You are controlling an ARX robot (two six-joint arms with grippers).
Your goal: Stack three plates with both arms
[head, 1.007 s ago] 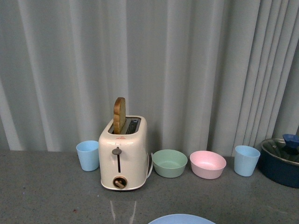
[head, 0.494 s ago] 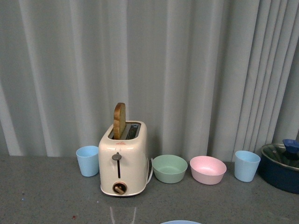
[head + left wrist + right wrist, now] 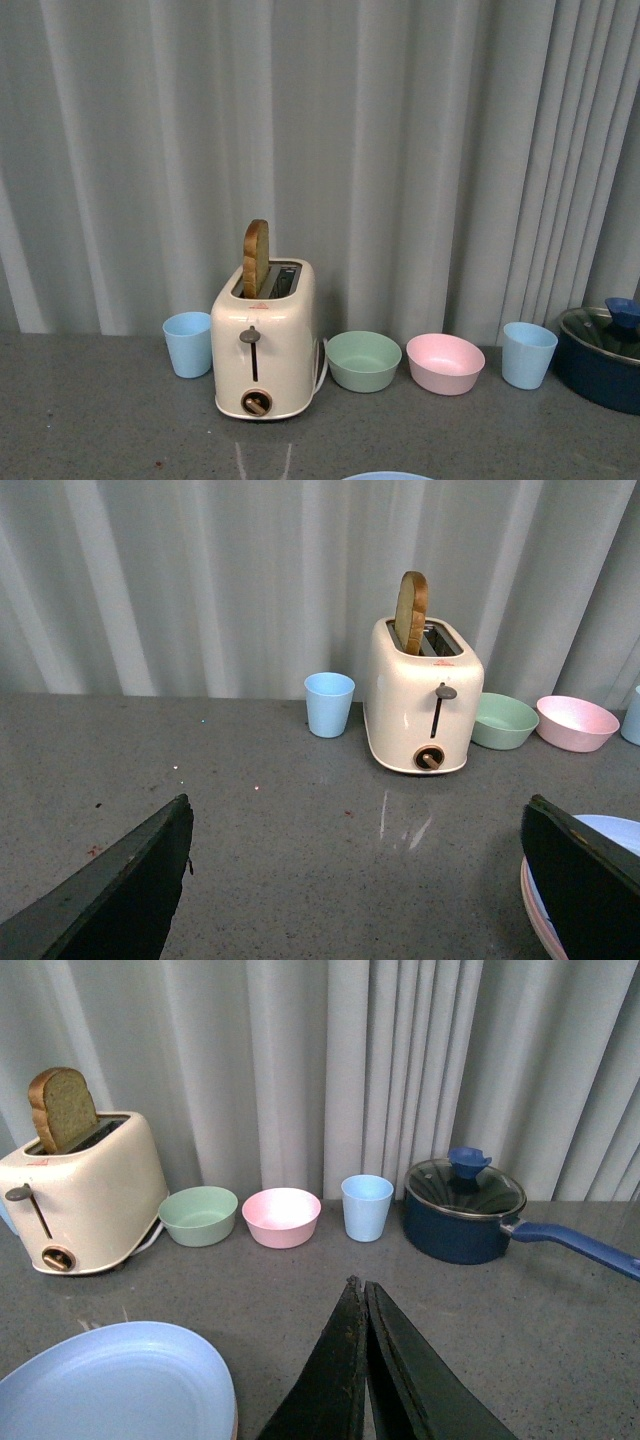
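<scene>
The wide, shallow, matte light blue plate (image 3: 388, 476) is being shown in the front view as only a thin sliver at the lower edge. A second ago a broader arc of it was being shown. The cream two-slot toaster (image 3: 264, 340) with its slice of brown bread (image 3: 256, 258) is being seen slightly lower in the frame than then. Over the last half second nothing is being seen to move, so the scene is being judged as settled.

In the right wrist view the same plate is lying on the grey speckled worktop (image 3: 560, 1320), in front of the toaster and near the right hand (image 3: 362, 1295). That hand's two black fingers are being held pressed together, with nothing between them. In the left wrist view the left hand (image 3: 355, 815) is being held wide apart and empty above the worktop. A pink plate rim (image 3: 533, 905) is being seen just under the blue one. Whether the cream-beige plate is lying between them cannot be told, as the pile is being cut off by the frame.

The stacking is therefore being judged as done or nearly done, with both hands free of the plates.
</scene>
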